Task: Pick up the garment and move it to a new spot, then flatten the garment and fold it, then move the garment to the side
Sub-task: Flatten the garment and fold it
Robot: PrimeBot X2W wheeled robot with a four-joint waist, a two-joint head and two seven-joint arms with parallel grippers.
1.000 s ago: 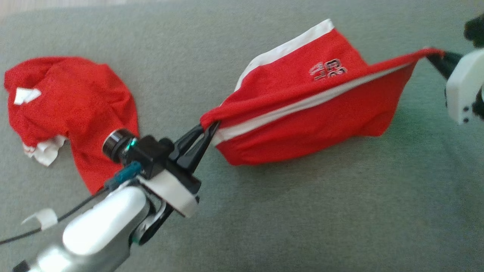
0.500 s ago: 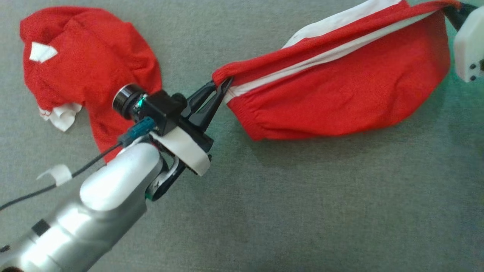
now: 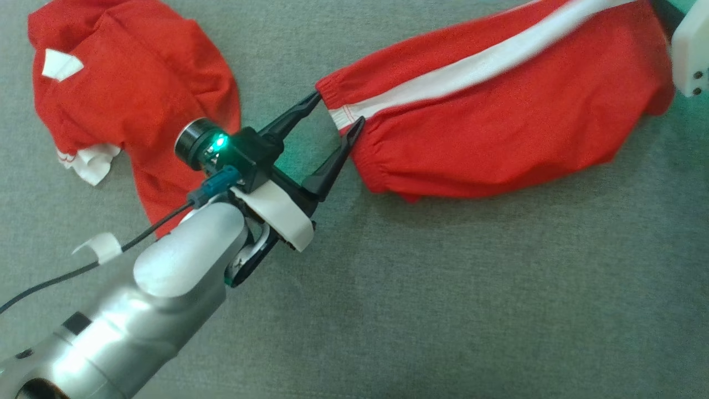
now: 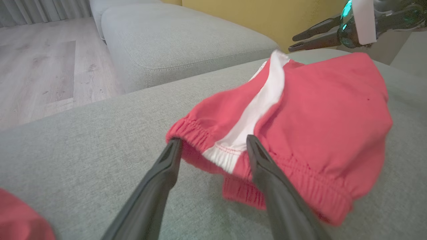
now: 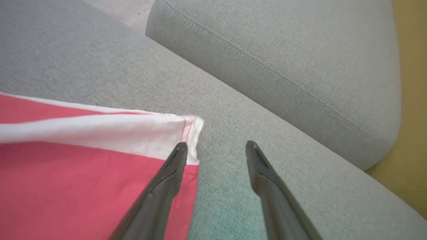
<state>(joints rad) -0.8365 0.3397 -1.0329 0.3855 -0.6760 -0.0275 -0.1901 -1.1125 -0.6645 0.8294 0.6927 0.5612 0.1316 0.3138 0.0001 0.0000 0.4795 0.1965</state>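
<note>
At the far left of the head view a second garment [image 3: 133, 88], red and crumpled, lies on the grey sofa [image 3: 443, 305]. It has a white tag [image 3: 61, 64] that is too small to read. Just below it a black cable [image 3: 83, 266] with a curl of white tape [image 3: 99, 249] runs to the left arm [image 3: 138, 310], which partly covers the garment's lower edge. A green light [image 3: 220, 141] glows on the wrist camera [image 3: 194, 143].

The left gripper [image 3: 338, 108] has its fingers spread and is gripping nothing. The shorts' elastic waistband [image 3: 368, 160] sits at its tips. In the left wrist view [image 4: 213, 140] the white end of the stripe [image 4: 263, 100] lies between the two fingers.

The shorts [image 3: 498, 127] are red with one white side stripe, and they lie stretched across the sofa from centre to the right edge, well apart from the second garment. No lettering on them is legible.

At the far right, the right gripper [image 5: 217, 144] is also spread wide, with bare sofa between its fingers. One finger lies over the shorts' hem corner [image 5: 191, 126] without clamping it.

Behind the sofa are another grey cushion [image 4: 173, 36], a pale wood floor [image 4: 40, 66] and a yellow surface [image 4: 267, 13].
</note>
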